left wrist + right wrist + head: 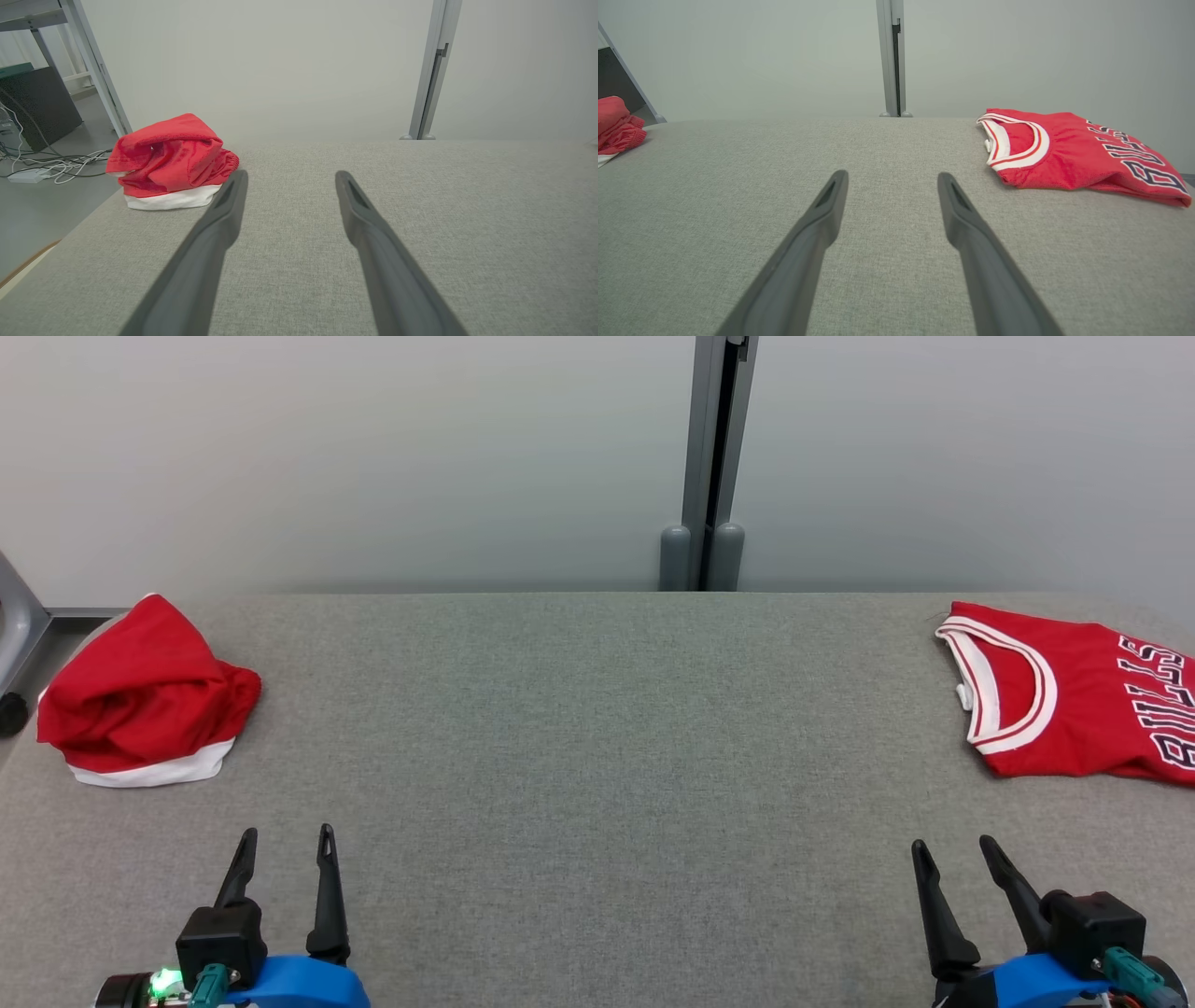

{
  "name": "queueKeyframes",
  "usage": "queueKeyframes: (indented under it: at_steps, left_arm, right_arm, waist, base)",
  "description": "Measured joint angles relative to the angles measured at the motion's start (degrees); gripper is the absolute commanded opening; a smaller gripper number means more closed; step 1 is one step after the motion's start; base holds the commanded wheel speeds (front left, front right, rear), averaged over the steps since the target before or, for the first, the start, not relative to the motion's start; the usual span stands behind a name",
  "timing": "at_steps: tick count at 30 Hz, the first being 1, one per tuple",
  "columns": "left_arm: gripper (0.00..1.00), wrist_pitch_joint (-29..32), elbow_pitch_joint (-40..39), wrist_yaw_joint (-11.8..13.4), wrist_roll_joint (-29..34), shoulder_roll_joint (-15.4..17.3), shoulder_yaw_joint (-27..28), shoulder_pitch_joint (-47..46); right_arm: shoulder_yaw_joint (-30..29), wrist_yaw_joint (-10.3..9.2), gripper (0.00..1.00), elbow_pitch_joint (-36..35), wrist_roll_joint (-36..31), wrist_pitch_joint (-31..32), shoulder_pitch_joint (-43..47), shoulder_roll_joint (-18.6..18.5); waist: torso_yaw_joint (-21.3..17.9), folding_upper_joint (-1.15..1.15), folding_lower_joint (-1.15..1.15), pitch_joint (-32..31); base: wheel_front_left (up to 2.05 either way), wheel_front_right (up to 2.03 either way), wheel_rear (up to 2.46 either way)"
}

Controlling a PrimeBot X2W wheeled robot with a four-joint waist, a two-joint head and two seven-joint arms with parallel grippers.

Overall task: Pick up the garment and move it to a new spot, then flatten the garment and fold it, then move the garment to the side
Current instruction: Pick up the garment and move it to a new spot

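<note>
The middle of the table (597, 728) is offering open passage; a crumpled red garment (145, 695) is blocking the left edge, a folded jersey (1083, 719) is blocking the right, and a post (714, 467) is standing behind.

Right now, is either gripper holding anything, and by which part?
Nothing is held: the left gripper and right gripper stand open, apart from the crumpled garment and the jersey.

The left hand (287, 831) and the right hand (953, 843) hover well apart above the near side of the surface (597, 728), each empty, dark fingers spread wide, pointing toward its far side.
</note>
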Motion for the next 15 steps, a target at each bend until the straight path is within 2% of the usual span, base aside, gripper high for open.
queueKeyframes:
  at_steps: [9, 15]
  left_arm:
    - [1.00, -0.1, 0.1, 0.5, -0.5, 0.4, -0.4, 0.0]
    - [1.00, -0.3, 0.3, 0.7, -0.8, 0.8, -0.6, 0.0]
  right_arm:
    - [0.5, 0.00, 1.00, 0.5, 0.2, -0.2, 0.0, 0.0]
    - [1.1, 0.00, 1.00, 1.1, 0.2, -0.5, 0.0, 0.0]
  waist:
    - [1.6, 0.00, 0.00, -0.4]
    - [4.6, 0.00, 0.00, -0.6]
  base:
    - [0.00, 0.00, 0.00]
    - [0.00, 0.00, 0.00]
